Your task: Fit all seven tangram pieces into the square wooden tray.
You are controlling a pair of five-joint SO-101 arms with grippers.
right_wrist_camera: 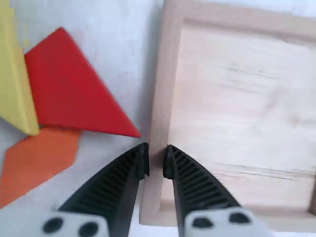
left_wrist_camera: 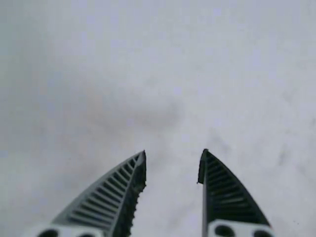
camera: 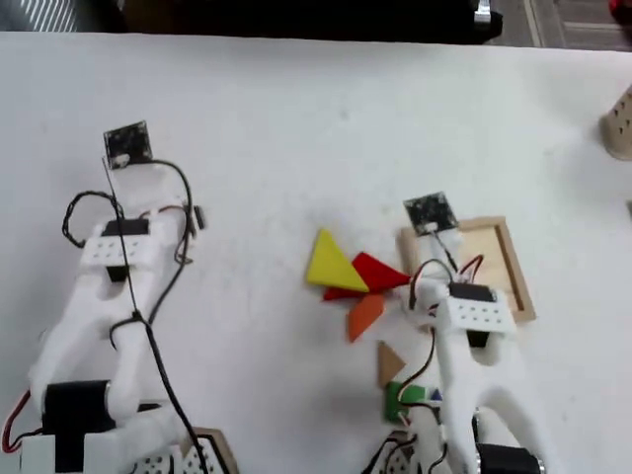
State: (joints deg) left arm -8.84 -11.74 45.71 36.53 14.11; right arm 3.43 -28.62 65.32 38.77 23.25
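- Square pale wooden tray (camera: 489, 255) holds nothing, so all the fitting remains
- Right gripper (right_wrist_camera: 155, 159) pinches the tray's 9 o'clock wall
- Left gripper (left_wrist_camera: 173, 158), jaws apart, hovers over bare white table (left_wrist_camera: 148, 59)
- Yellow triangle piece (camera: 331, 262), red triangle piece (camera: 380, 271) and orange parallelogram piece (camera: 363, 314) lie outside, at the tray's 9 o'clock

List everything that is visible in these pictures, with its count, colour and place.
table: 1, white, under everything
tray: 1, light wood, right of the pieces
yellow triangle: 1, yellow, overlapping the red triangle
red triangle: 1, red, between yellow triangle and tray
orange piece: 1, orange, beside the red triangle
brown triangle: 1, brown, between orange piece and green piece
green piece: 1, green, by the right arm's base
blue piece: 1, blue, mostly hidden by the right arm
holed block: 1, tan, right table edge
left gripper: 1, black fingers, open over bare table
right gripper: 1, black fingers, shut on the tray's rim
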